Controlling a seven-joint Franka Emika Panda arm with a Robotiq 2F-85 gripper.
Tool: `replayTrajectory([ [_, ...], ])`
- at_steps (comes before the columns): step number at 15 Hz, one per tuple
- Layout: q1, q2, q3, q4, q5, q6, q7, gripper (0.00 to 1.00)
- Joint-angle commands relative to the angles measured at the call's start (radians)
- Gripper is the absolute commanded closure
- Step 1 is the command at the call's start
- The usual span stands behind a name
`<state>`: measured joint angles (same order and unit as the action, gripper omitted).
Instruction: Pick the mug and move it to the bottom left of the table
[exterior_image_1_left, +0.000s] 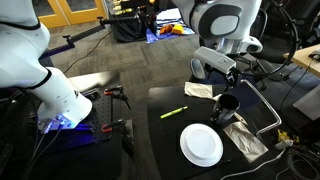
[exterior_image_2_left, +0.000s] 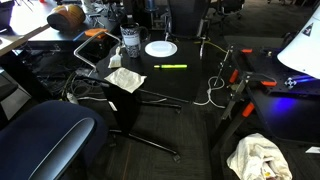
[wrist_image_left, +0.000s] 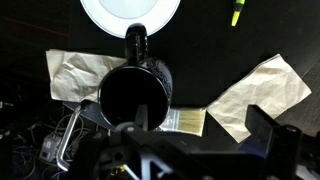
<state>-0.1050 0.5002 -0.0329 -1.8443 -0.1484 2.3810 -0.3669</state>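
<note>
Mug (wrist_image_left: 135, 95): small, glossy black, upright, mouth facing wrist cam, handle pointing up-frame. In an exterior view it's toward one end of the table (exterior_image_1_left: 165, 133). Tabletop is matte black, rect.

Black table (exterior_image_2_left: 185, 85), white plate (exterior_image_2_left: 160, 48) at its far end. Dark mug (exterior_image_2_left: 130, 44) just beside plate, upright. Yellow-green marker (exterior_image_2_left: 170, 67) near plate, on camera side, lying flat. Crumpled paper (exterior_image_2_left: 125, 79) further from plate, at table edge. White cable (exterior_image_2_left: 213, 92) well apart from plate. Blue chair (exterior_image_2_left: 45, 135) far from plate, off table.
</note>
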Motion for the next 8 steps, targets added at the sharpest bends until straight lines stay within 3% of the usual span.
replayTrajectory([
  [1,-0.031,0.060,0.024,0.075,0.034,-0.032,-0.036,0.00],
  [8,-0.024,0.084,0.008,0.077,0.013,-0.008,0.002,0.00],
])
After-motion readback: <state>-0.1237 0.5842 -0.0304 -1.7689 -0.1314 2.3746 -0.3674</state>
